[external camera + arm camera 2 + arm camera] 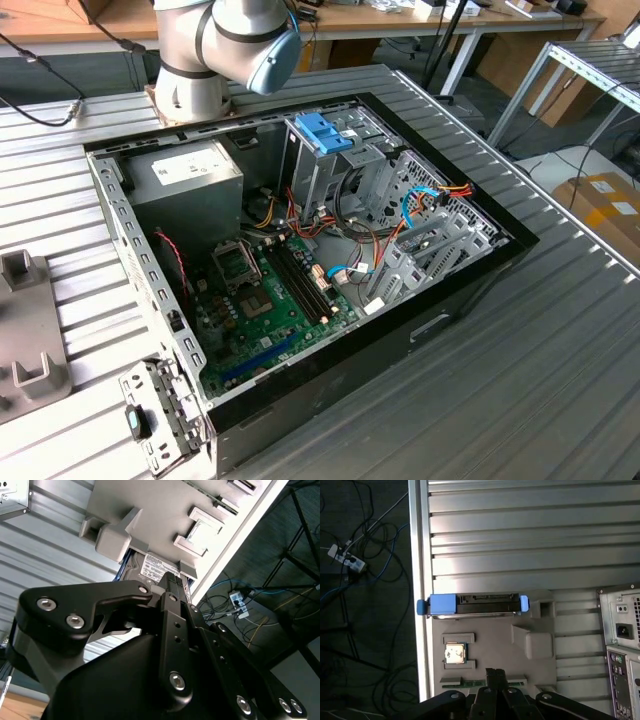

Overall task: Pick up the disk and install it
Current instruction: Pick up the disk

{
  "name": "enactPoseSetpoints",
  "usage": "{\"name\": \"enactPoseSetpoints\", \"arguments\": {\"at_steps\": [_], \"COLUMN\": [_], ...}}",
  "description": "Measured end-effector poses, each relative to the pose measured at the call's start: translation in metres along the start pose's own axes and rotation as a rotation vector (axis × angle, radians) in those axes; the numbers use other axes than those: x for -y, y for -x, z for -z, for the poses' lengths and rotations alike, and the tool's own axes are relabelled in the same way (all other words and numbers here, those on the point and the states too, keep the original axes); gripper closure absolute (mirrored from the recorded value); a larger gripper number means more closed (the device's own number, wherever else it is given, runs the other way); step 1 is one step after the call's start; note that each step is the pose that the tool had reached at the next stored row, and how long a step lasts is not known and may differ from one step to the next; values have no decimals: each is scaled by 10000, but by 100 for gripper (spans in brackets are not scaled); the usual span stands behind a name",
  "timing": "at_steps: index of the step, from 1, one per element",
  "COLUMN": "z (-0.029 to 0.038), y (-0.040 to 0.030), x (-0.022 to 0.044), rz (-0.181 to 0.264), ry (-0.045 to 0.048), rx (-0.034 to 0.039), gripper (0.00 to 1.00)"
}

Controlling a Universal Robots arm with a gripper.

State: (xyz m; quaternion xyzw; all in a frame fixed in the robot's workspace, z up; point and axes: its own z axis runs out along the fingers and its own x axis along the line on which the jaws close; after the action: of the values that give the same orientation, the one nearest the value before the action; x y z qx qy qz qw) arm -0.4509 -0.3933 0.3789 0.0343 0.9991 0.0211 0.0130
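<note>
The disk [472,605] stands on edge in a slot of a grey holder plate [535,645], with bright blue rails at both ends. In the second wrist view its white label [156,567] shows just past the black gripper body. My gripper [495,671] hovers over the holder plate, a short way off the disk and not touching it. Its two fingertips lie together with nothing between them. In the second wrist view the gripper [172,580] points toward the disk.
The holder plate also carries a square chip [455,653] and a memory stick [462,682]. The open computer case [300,250] lies on the ribbed metal table, with a drive cage topped by a blue bracket [325,130] and a power-supply box [185,175]. Cables lie on the floor beyond the table edge [415,630].
</note>
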Motion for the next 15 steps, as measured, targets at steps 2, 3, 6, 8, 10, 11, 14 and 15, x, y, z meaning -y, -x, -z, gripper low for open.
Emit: {"name": "enactPoseSetpoints", "arguments": {"at_steps": [2,3,6,8,10,11,14,15], "z": [0,0,0,0,0,0,0,0], "y": [0,0,0,0,0,0,0,0], "x": [0,0,0,0,0,0,0,0], "rz": [238,343,824,1259,1482,1559,1848,1964], "ry": [6,9,20,31,36,38,45,48], "rx": [-10,-14,-35,-54,-64,-67,-79,-85], "gripper": [90,90,90,90,90,90,90,90]}}
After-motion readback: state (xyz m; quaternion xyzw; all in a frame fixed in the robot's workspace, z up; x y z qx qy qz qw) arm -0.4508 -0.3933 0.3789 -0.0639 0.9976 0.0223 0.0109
